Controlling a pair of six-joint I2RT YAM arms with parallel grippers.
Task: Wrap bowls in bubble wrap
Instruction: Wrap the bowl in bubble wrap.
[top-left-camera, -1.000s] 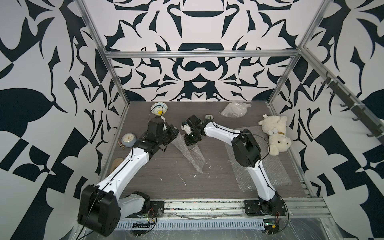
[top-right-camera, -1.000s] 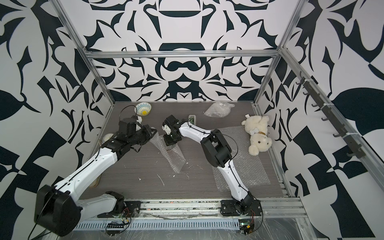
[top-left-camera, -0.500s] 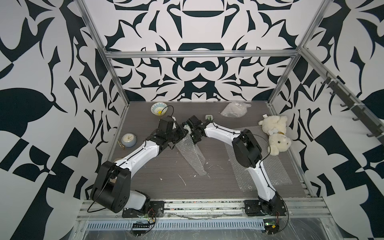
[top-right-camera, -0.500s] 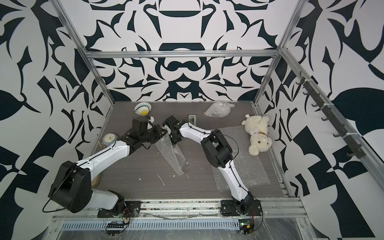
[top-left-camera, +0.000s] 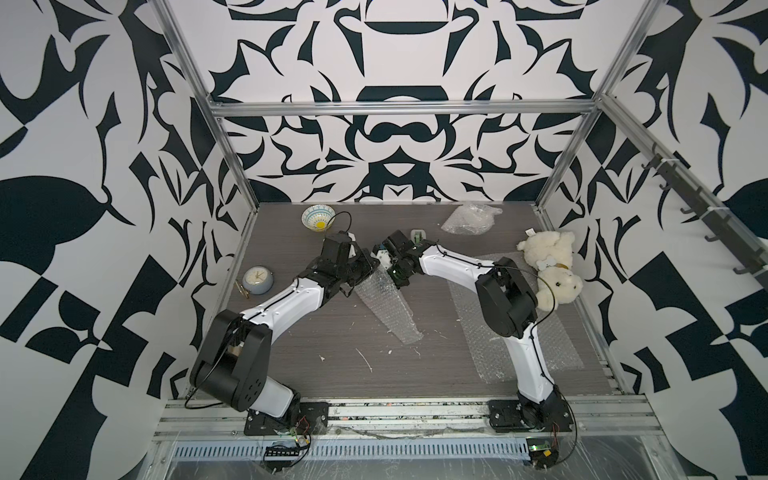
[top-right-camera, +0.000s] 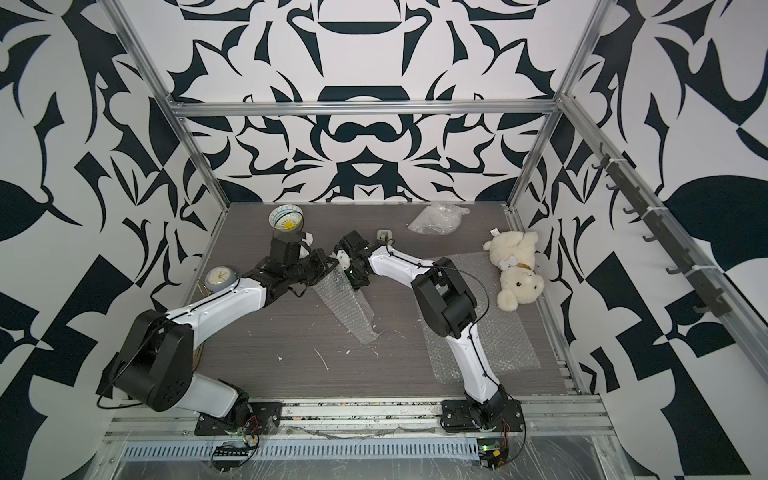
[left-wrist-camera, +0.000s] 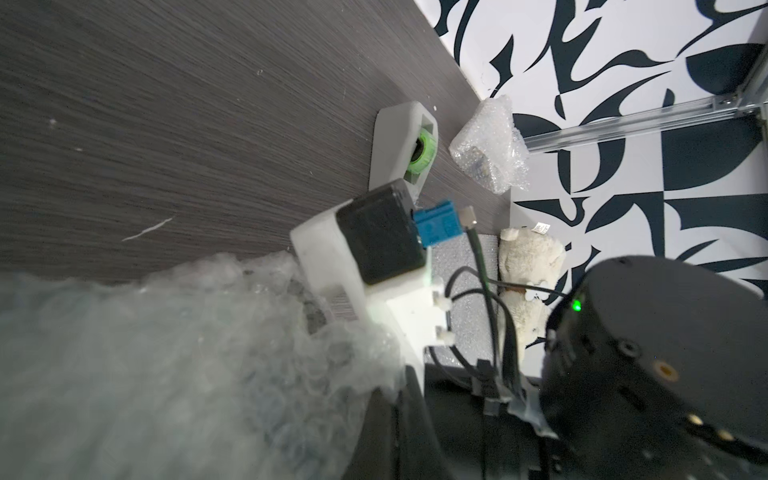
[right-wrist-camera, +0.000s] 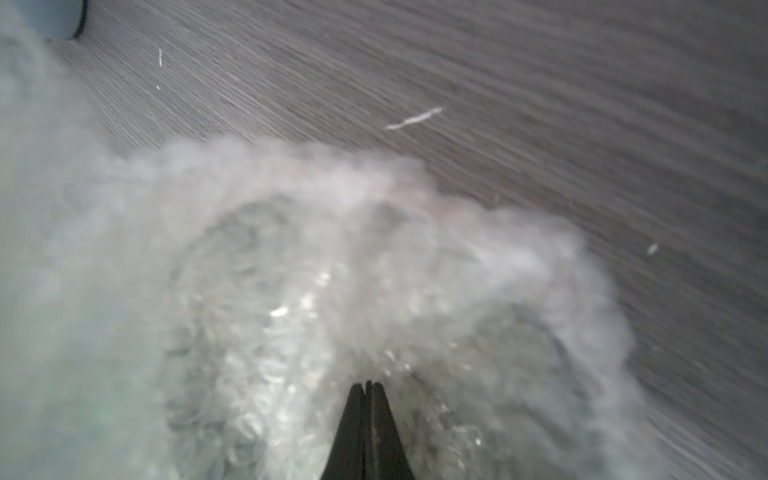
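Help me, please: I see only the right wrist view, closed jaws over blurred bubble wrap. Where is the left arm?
Observer: The left gripper is opposite the right gripper, at the raised end of the same bubble wrap sheet.
Operator: Is any bowl unwrapped?
Observer: Yes, a light blue-and-white bowl stands bare beyond the left gripper.
Operator: Is another sheet free?
Observer: A flat sheet lies under the right arm, near the teddy bear.
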